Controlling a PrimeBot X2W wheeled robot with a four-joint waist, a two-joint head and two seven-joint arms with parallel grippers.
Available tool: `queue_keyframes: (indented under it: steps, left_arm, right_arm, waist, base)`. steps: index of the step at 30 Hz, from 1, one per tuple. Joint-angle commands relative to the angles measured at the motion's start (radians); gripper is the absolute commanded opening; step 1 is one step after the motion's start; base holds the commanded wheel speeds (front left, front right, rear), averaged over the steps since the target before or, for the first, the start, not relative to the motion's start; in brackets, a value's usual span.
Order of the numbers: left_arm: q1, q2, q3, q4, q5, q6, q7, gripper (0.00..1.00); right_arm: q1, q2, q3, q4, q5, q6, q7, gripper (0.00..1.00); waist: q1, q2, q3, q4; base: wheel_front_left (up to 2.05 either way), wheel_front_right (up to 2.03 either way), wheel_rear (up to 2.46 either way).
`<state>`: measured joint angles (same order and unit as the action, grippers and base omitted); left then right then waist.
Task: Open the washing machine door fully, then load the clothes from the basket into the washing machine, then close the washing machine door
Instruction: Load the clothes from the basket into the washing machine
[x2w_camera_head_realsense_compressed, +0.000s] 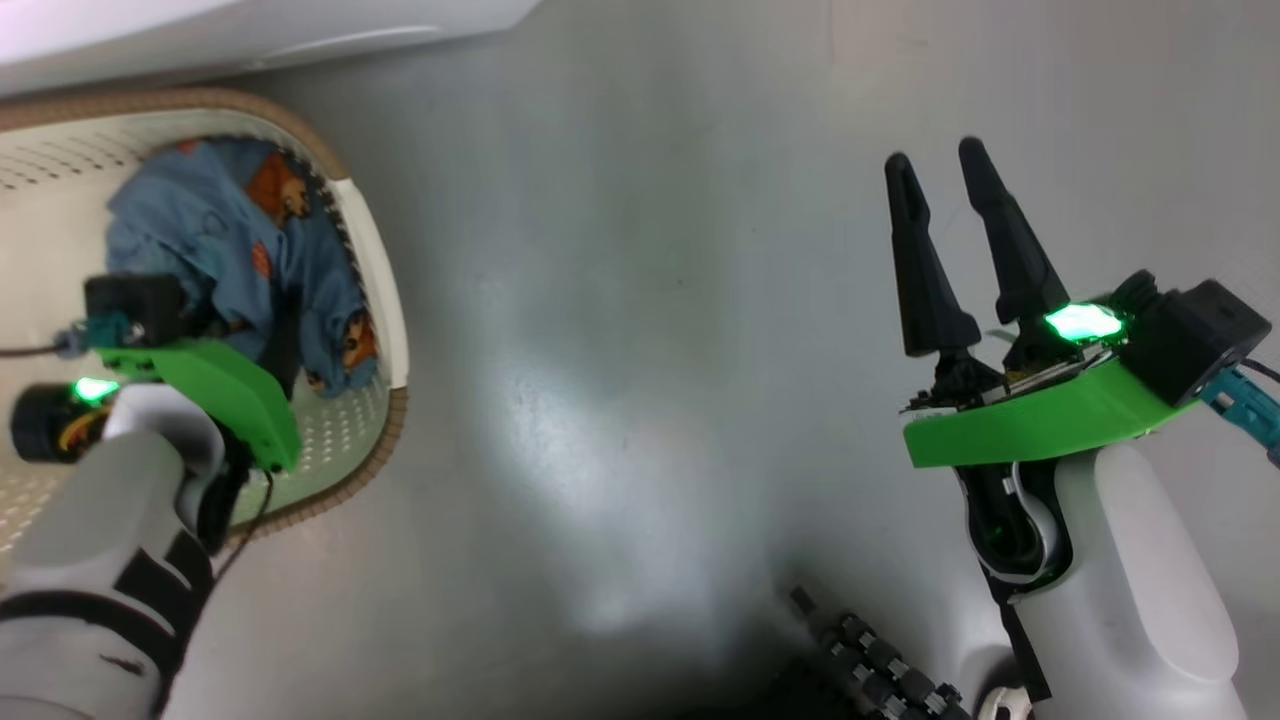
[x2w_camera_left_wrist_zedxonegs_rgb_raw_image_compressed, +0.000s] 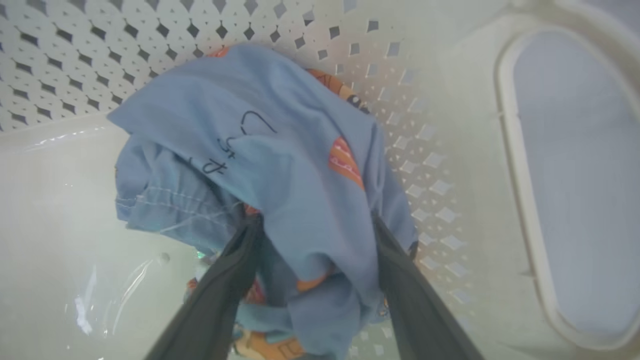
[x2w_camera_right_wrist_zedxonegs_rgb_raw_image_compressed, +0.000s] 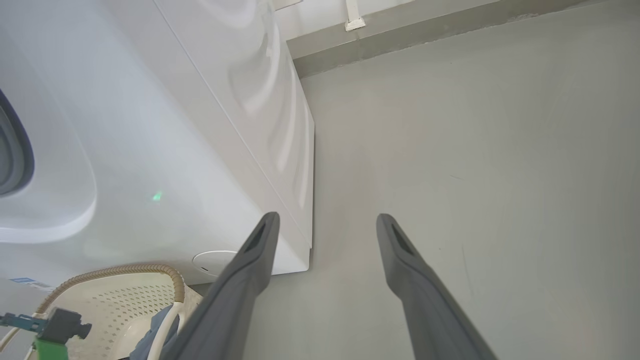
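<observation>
The clothes (x2w_camera_head_realsense_compressed: 220, 230), light-blue fabric with orange bears, lie bunched in the cream basket (x2w_camera_head_realsense_compressed: 372, 250) at the left. My left gripper (x2w_camera_head_realsense_compressed: 282, 345) reaches down into the basket. In the left wrist view its open fingers (x2w_camera_left_wrist_zedxonegs_rgb_raw_image_compressed: 225, 295) straddle a fold of the clothes (x2w_camera_left_wrist_zedxonegs_rgb_raw_image_compressed: 280, 150), their tips in view on either side of it. Over the bare floor on the right, my right gripper (x2w_camera_head_realsense_compressed: 935, 157) stands open and holds nothing. The white washing machine (x2w_camera_right_wrist_zedxonegs_rgb_raw_image_compressed: 150, 125) rises just behind the basket (x2w_camera_right_wrist_zedxonegs_rgb_raw_image_compressed: 120, 300). Its door is partly in view at the left edge of the right wrist view.
Grey floor (x2w_camera_head_realsense_compressed: 640, 350) stretches between basket and right arm. The basket's handle opening (x2w_camera_left_wrist_zedxonegs_rgb_raw_image_compressed: 575, 190) is to the right of the clothes. A dark cable chain (x2w_camera_head_realsense_compressed: 880, 670) lies at the lower edge. A wall skirting (x2w_camera_right_wrist_zedxonegs_rgb_raw_image_compressed: 425, 35) runs behind the washer.
</observation>
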<state>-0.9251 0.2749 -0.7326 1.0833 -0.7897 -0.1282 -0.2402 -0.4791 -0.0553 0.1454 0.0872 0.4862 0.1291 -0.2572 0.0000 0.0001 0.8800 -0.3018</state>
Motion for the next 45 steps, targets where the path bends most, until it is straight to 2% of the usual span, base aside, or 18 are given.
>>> queue_keyframes:
  steps: [1, 6, 7, 8, 9, 10, 20, 25, 36, 45]
  left_arm:
    - [-0.002, 0.034, 0.009, 0.000, -0.010, -0.002, 0.001, 1.00]
    - [-0.039, 0.049, -0.051, 0.024, -0.055, -0.002, 0.010, 1.00]
    - [-0.045, 0.051, -0.059, 0.031, -0.063, -0.002, 0.010, 0.76]
    - [-0.049, 0.051, -0.065, 0.037, -0.075, -0.002, 0.010, 0.36]
    - [-0.051, 0.050, -0.073, 0.041, -0.085, -0.002, 0.010, 0.24]
    - [-0.053, 0.049, -0.079, 0.044, -0.097, -0.002, 0.009, 0.00]
    - [-0.028, 0.027, -0.100, 0.046, -0.185, -0.002, -0.019, 0.00]
    - [0.007, 0.047, -0.032, 0.000, -0.183, -0.002, -0.021, 0.00]
    - [0.150, 0.052, 0.172, -0.138, -0.028, -0.002, -0.021, 0.00]
    - [0.319, 0.016, 0.400, -0.334, 0.181, -0.002, -0.022, 0.00]
  right_arm:
    - [0.020, 0.005, 0.019, -0.024, 0.003, 0.002, -0.005, 1.00]
    - [0.022, 0.005, 0.025, -0.031, 0.005, 0.002, -0.005, 1.00]
    - [0.024, 0.005, 0.024, -0.032, 0.004, 0.002, -0.005, 1.00]
    - [0.027, 0.005, 0.023, -0.032, 0.002, 0.002, -0.005, 1.00]
    - [0.029, 0.005, 0.021, -0.032, 0.001, 0.002, -0.005, 1.00]
    - [0.031, 0.005, 0.019, -0.032, -0.001, 0.002, -0.005, 1.00]
    - [0.041, 0.005, -0.005, -0.016, -0.023, 0.002, -0.005, 1.00]
    - [0.041, 0.005, -0.008, 0.004, -0.042, 0.002, -0.005, 1.00]
    - [0.077, -0.026, 0.002, 0.050, -0.063, 0.002, -0.005, 1.00]
    - [0.153, -0.076, 0.013, 0.082, -0.055, 0.002, -0.005, 1.00]
  waist:
    - [0.0000, -0.0001, 0.014, -0.013]
    - [0.0000, -0.0001, 0.026, -0.027]
    - [0.0000, -0.0001, 0.026, -0.029]
    - [0.0000, -0.0001, 0.025, -0.030]
    - [0.0000, -0.0001, 0.023, -0.030]
    - [0.0000, -0.0001, 0.020, -0.030]
    - [0.0000, -0.0001, -0.063, 0.013]
    - [0.0000, -0.0001, -0.133, 0.046]
    - [0.0000, -0.0001, -0.316, 0.126]
    - [0.0000, -0.0001, -0.483, 0.198]
  base:
    - [0.00, 0.00, 0.00]
    - [0.00, 0.00, 0.00]
    - [0.00, 0.00, 0.00]
    - [0.00, 0.00, 0.00]
    - [0.00, 0.00, 0.00]
    - [0.00, 0.00, 0.00]
    - [0.00, 0.00, 0.00]
    - [0.00, 0.00, 0.00]
    - [0.00, 0.00, 0.00]
    - [0.00, 0.00, 0.00]
